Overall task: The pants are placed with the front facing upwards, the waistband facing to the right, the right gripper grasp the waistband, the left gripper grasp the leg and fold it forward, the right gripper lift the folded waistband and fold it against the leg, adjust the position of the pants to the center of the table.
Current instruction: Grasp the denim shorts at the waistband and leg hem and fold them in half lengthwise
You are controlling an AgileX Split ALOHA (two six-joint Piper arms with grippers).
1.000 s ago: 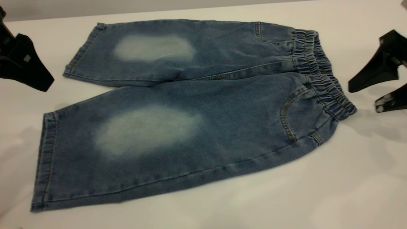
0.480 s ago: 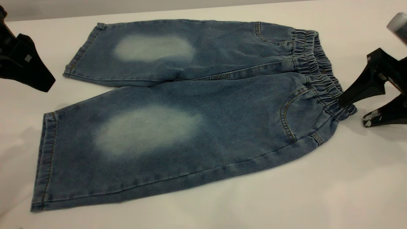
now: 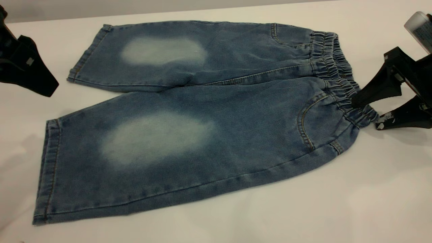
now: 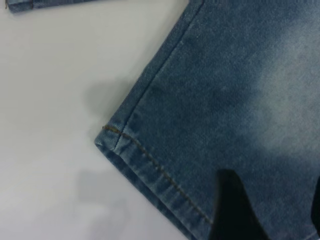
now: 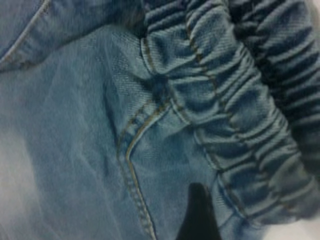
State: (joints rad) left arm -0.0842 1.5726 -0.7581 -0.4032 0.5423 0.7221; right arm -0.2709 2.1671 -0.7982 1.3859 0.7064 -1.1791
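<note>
- The pants (image 3: 189, 114) lie flat and face up on the white surface (image 3: 354, 195), spread across most of the exterior view, with both legs running out toward 9 o'clock and the waistband (image 3: 341, 77) at 3 o'clock.
- Each leg front shows a pale faded oval patch; the near leg is the wider one in the exterior view, its hem toward 8 o'clock, while the far leg's hem sits toward 10 o'clock.
- A curved front pocket (image 3: 305, 125) edged in tan stitching lies just inside the waistband on the near leg.
- The right pincer (image 3: 366, 113) is at the 3 o'clock edge of the pants, its fingers apart: the upper finger (image 3: 373, 91) reaches over the ruffled waistband, and the lower finger (image 3: 398, 119) lies low by the surface just beside the band's outer edge.
- From the right wrist view, the gathered waistband (image 5: 235, 125) and the pocket seam (image 5: 132, 155) fill the picture, with one dark fingertip (image 5: 197, 215) over the denim.
- The left pincer (image 3: 30, 71) hangs at 9 o'clock, off the fabric and apart from the far leg's hem; whether its fingers are apart or together cannot be told.
- The left wrist view shows a leg-hem corner (image 4: 107, 137) lying on the white surface, with a dark fingertip (image 4: 232, 210) above the denim.
</note>
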